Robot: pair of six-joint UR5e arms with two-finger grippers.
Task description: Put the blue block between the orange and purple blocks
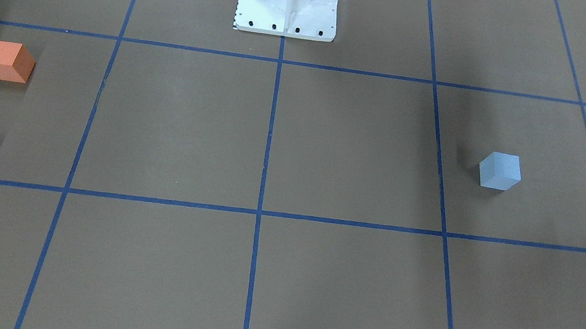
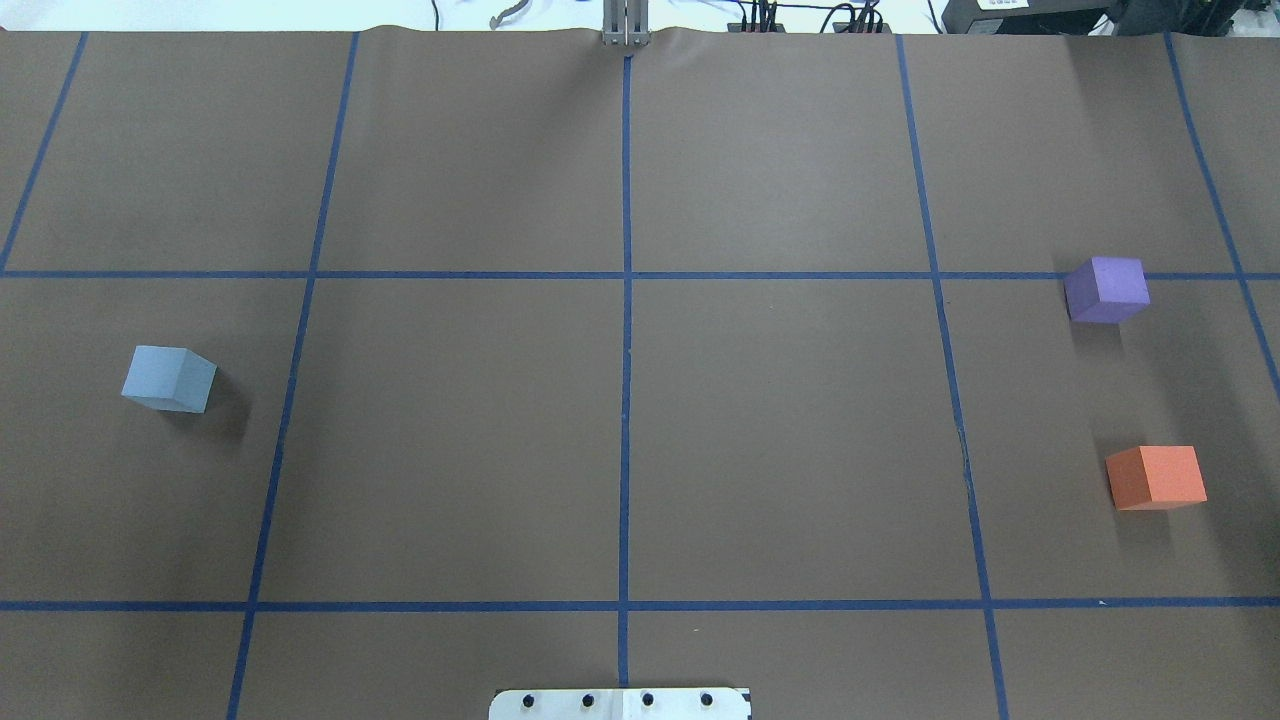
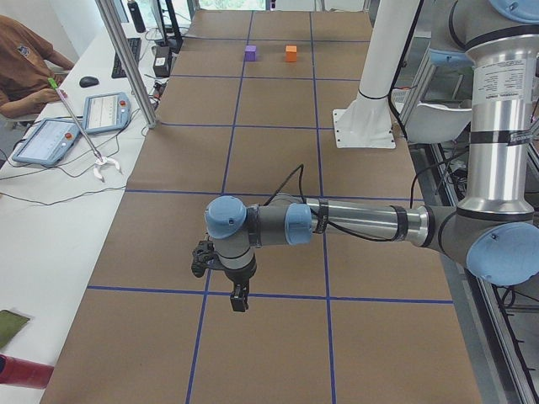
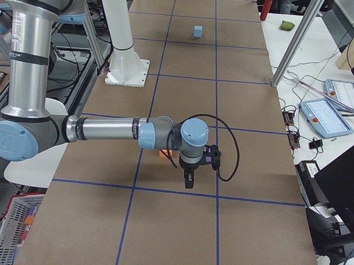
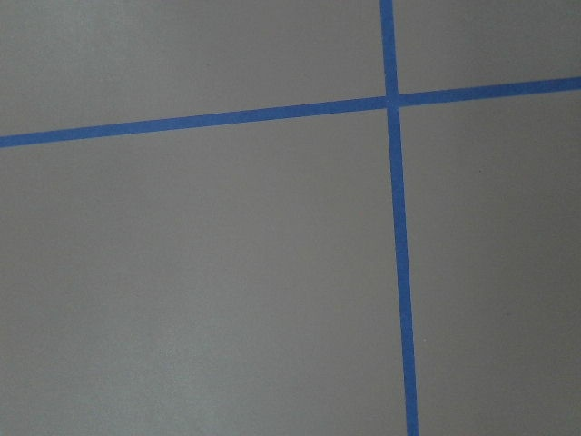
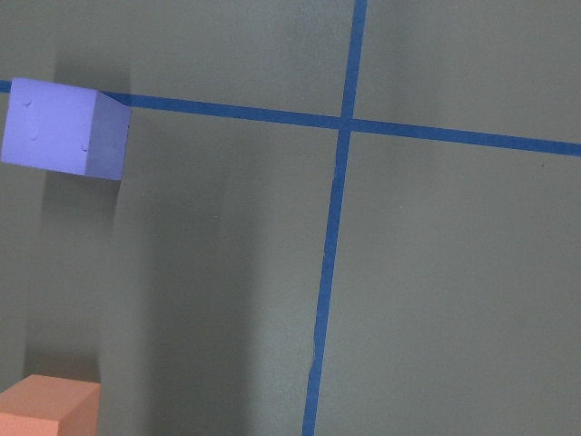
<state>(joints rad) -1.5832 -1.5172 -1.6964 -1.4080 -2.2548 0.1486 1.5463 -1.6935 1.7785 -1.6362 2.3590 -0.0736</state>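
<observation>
blue block [image 2: 168, 378]: pale matte cube on the brown paper counter [image 2: 640, 450], well apart from orange block [image 2: 1155, 477] and from right pincer [image 4: 188, 180] near that block | purple block [image 2: 1106, 290]: matte cube near orange block, not touching | left pincer [image 3: 240, 299], right pincer: how wide, I cannot tell

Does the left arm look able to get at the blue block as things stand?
Probably yes. The blue block stands alone on the robot's left side with nothing near it, and the left tool hangs above that end of the table.
</observation>
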